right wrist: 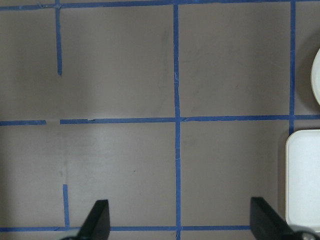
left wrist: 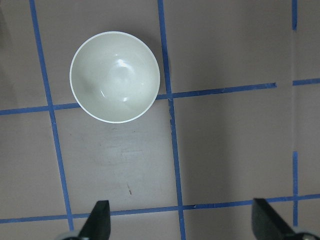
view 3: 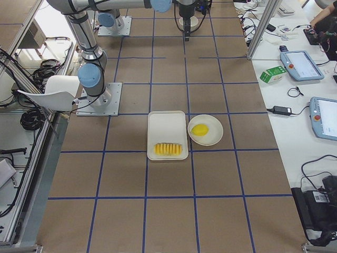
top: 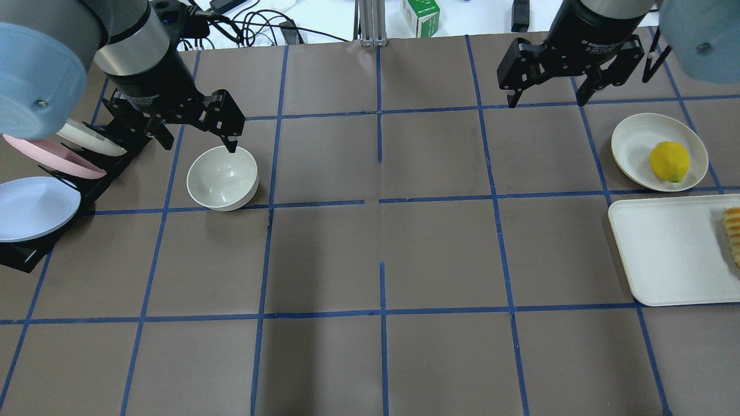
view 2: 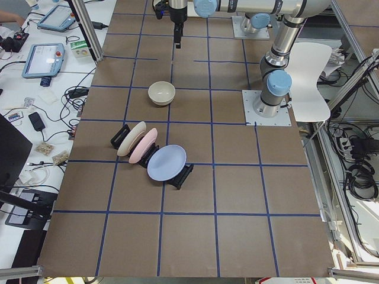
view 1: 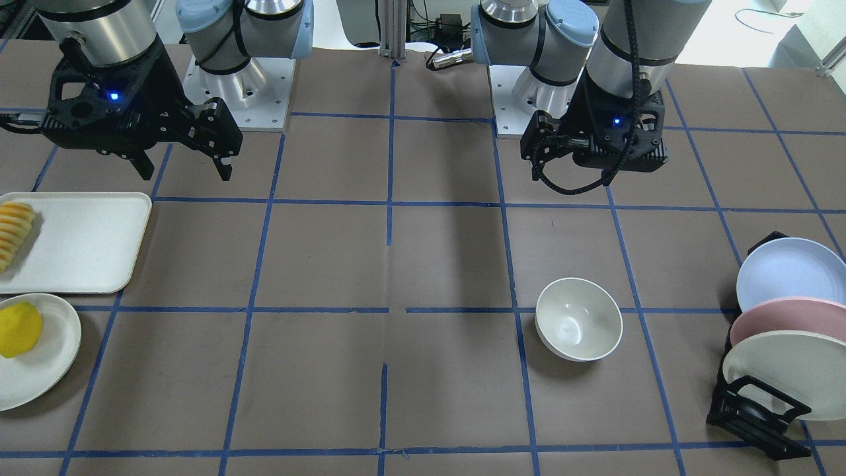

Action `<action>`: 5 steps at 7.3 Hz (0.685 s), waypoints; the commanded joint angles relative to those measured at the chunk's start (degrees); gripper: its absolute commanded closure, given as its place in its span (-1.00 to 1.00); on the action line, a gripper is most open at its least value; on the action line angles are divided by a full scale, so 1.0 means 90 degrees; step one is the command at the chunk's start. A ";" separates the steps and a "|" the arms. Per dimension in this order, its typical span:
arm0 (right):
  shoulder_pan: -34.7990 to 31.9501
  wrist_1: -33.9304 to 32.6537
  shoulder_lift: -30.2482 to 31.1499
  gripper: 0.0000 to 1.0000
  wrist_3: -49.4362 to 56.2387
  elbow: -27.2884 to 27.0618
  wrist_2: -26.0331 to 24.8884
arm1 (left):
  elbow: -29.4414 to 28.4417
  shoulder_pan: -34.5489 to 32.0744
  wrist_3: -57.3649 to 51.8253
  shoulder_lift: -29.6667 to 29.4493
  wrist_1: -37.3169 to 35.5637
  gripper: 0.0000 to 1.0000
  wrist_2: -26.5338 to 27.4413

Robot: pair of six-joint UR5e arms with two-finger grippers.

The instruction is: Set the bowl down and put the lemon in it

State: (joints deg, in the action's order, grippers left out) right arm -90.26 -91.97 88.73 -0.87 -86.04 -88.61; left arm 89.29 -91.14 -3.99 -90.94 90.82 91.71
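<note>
Bowl (top: 222, 177) sat upright and empty on the brown mat on the robot's left side of the table, its rim overlapping a blue tape line. Just beside it, further left, stood the rack of pastel plates (top: 36, 207).

Lemon (top: 669, 161) was far over on the right side, lying on a small round white plate (top: 633, 132), well apart from the bowl. Nearer the robot than that plate was a white rectangular tray (top: 670, 254), with sliced ridged food (top: 733, 234) at its right edge.

Left gripper (top: 199, 138) hung raised over the table with the wrist pointing straight down, clear of the bowl. Jaws were spread wide and holding nothing. In the left wrist view the bowl (left wrist: 115, 76) sat off toward the top left, not between the fingers (left wrist: 98, 220).

Right gripper (top: 547, 99) had the same pose, pointing vertically down and raised above bare mat on the right side, with jaws wide apart and empty. It was not over the lemon's plate. The right wrist view showed only taped mat between the fingers (right wrist: 96, 220), with the tray's corner (right wrist: 305, 180) at the right edge.
</note>
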 commanded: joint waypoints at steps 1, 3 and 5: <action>-0.0001 -0.0015 -0.0015 -1.00 -0.0001 -0.0001 -0.0008 | -0.0009 -0.0001 0.0004 0.0055 0.0084 -1.00 -0.0034; -0.0001 -0.0015 -0.0034 -1.00 0.0048 0.0009 -0.0008 | 0.0001 0.0009 0.0004 0.0075 0.0085 -1.00 -0.0073; 0.0387 0.0062 -0.0199 -1.00 0.0262 0.0164 -0.0298 | 0.0166 0.0038 0.0091 0.0065 -0.0061 -1.00 -0.0093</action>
State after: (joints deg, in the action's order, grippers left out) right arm -89.02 -91.98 87.92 0.34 -85.48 -89.39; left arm 89.96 -90.95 -3.76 -90.33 91.00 91.02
